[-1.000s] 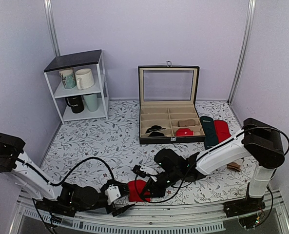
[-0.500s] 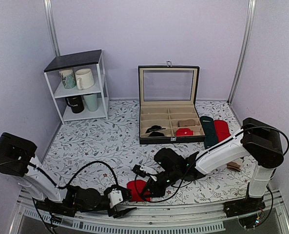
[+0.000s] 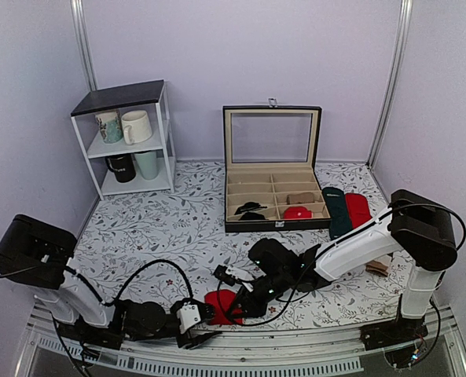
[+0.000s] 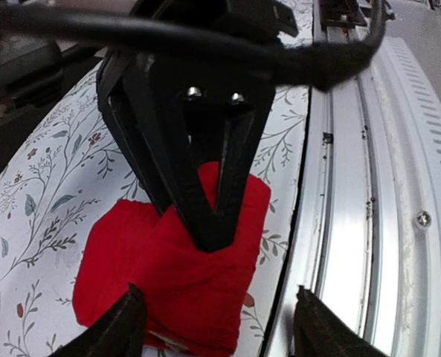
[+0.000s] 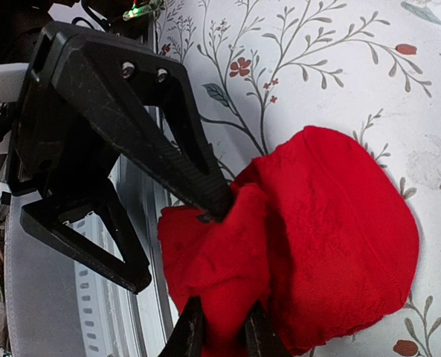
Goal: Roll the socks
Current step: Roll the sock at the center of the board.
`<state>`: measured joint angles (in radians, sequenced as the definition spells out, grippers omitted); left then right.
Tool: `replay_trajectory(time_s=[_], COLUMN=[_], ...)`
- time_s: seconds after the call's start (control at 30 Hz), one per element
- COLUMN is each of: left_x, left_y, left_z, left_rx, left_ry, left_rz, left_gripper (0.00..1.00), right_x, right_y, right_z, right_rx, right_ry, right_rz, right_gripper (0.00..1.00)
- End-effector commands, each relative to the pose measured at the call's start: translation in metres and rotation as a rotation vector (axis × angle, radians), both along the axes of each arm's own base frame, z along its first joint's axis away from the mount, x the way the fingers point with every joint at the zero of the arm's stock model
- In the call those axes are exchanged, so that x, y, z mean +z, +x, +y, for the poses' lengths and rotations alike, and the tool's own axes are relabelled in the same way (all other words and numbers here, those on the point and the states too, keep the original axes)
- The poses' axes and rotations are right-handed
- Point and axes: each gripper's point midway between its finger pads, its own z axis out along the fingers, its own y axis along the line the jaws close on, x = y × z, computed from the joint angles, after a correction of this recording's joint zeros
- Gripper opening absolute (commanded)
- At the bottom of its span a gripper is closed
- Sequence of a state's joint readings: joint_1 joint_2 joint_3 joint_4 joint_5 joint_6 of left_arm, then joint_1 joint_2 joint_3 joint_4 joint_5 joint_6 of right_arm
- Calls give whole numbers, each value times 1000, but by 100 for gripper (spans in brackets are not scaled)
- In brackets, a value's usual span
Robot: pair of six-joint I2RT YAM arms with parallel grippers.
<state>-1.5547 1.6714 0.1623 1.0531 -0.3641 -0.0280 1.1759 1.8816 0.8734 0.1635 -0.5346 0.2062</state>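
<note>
Risk: rolled bright red knit socks (image 4: 198, 290) unravelling.
Right gripper (image 5: 221, 329) pinches them; left gripper (image 4: 220, 321) straddles, fingers apart; clumsy closing may loosen them.

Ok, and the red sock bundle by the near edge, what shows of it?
The red sock bundle is bright red knit, bunched into a soft, lumpy roll lying on the floral table cover beside the metal front rail. No beige end shows. The right claw pinches its folds; the left claw stands open around it.
</note>
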Motion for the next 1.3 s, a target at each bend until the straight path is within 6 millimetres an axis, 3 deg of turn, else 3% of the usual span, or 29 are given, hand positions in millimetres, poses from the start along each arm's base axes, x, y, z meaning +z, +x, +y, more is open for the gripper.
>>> replay_trajectory(time_s=[0.0, 0.1, 0.17, 0.27, 0.47, 0.67, 0.7, 0.77, 0.83, 0.97, 1.07, 1.17, 1.27], left_x=[-7, -12, -15, -19, -23, -32, -34, -37, -40, -46, -54, -62, -69], left_y=[6, 7, 8, 8, 9, 5, 4, 3, 3, 3, 3, 2, 0], left_z=[4, 4, 5, 6, 7, 6, 6, 6, 8, 13, 17, 21, 24], left_rx=[29, 35, 38, 40, 39, 28, 27, 32, 51, 72, 93, 111, 118], left_ry=[-7, 0, 8, 12, 20, 62, 73, 89, 113, 132, 160, 183, 194], left_rz=[23, 24, 30, 50, 70, 127, 145, 182, 223, 328, 397, 447, 494], left_gripper=[73, 71, 64, 47, 0, 0, 0, 0, 0, 0, 0, 0, 0], right_x=[-93, -94, -94, -94, -93, -90, -88, -79, -62, -20, 22, 54, 65], right_y=[-26, -26, -26, -26, -25, -22, -19, -8, 8, 41, 50, 45, 25], right_z=[-89, -90, -90, -90, -88, -82, -80, -73, -62, -46, -43, -47, -55], right_rx=[-29, -30, -32, -32, -32, -37, -42, -73, -122, -205, -221, -183, -86], right_ry=[-433, -437, -436, -437, -431, -417, -409, -372, -301, -126, 70, 249, 368], right_rz=[96, 96, 97, 98, 99, 95, 86, 40, -31, -232, -375, -485, -598], right_gripper=[5, 5, 5, 5, 5, 6, 7, 20, 30, 35, 39, 44, 52])
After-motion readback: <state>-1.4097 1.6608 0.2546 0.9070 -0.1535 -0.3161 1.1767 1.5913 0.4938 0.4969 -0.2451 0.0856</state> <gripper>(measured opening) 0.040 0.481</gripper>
